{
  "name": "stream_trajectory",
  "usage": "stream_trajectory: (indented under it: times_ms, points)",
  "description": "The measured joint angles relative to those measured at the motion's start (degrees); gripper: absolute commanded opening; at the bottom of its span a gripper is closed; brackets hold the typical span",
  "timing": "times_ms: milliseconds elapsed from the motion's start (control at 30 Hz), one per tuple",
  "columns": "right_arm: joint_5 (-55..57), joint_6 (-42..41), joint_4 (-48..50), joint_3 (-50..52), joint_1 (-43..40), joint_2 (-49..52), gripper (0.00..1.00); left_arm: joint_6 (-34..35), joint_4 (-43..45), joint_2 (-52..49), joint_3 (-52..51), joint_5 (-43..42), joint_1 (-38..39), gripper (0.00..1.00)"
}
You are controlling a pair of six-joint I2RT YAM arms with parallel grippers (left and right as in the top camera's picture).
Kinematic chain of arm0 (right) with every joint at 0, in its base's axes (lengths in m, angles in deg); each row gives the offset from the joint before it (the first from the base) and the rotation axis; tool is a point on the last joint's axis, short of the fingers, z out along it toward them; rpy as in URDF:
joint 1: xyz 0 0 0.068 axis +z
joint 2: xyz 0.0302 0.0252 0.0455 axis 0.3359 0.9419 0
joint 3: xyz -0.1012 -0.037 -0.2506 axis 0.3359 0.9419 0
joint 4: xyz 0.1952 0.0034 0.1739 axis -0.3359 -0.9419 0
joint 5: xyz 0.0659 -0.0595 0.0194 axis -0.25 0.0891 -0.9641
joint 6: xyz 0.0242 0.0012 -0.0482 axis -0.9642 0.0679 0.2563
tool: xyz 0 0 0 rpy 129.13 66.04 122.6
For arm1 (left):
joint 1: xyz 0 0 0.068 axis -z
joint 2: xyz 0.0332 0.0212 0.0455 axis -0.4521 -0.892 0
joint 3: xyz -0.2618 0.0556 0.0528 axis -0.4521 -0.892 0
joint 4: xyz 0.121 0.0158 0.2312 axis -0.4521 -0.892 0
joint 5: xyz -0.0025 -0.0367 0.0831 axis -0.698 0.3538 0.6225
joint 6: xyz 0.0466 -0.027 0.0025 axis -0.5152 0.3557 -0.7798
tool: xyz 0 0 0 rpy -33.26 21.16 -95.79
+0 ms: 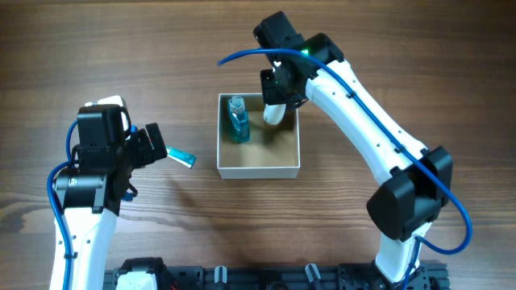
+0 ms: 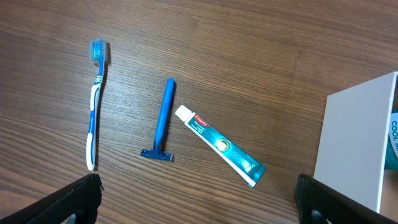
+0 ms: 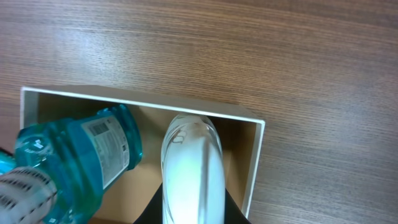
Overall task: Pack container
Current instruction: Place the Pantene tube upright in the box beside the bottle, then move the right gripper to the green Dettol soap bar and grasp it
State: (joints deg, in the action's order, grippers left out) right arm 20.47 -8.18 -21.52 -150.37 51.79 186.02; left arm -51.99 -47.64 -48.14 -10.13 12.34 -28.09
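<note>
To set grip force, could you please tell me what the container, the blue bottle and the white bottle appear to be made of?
The container: cardboard, matte, white outside and tan inside, with thin cut edges. The blue bottle: clear tinted plastic, glossy, see-through with highlights. The white bottle: probably opaque plastic, smooth with a soft sheen.

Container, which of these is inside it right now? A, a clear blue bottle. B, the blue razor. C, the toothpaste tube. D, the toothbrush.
A: the clear blue bottle is in the container beside a white bottle, while the toothbrush, razor and toothpaste tube lie out on the table.
</note>
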Motion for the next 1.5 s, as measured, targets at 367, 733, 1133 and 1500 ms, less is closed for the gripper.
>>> stream_trajectory:
  times_ms: [367, 733, 1133, 1500]
  points:
    - [0.00, -0.76, -0.39, -0.04, 0.00, 0.90, 0.53, 0.00, 0.00, 0.00, 0.00, 0.00, 0.00, 1.00]
    - [2.75, -1.51, 0.57, -0.02, -0.83, -7.21, 0.60, 0.00, -0.02, 0.00, -0.02, 0.00, 0.00, 1.00]
    - [5.55, -19.23, -12.37, -0.15, -24.68, -23.17, 0.61, 0.00, 0.00, -0.02, -0.02, 0.00, 0.00, 1.00]
    - [3.56, -25.35, -10.05, 22.49, -35.36, -39.32, 0.82, 0.00, -0.04, 0.00, 0.02, 0.00, 0.00, 1.00]
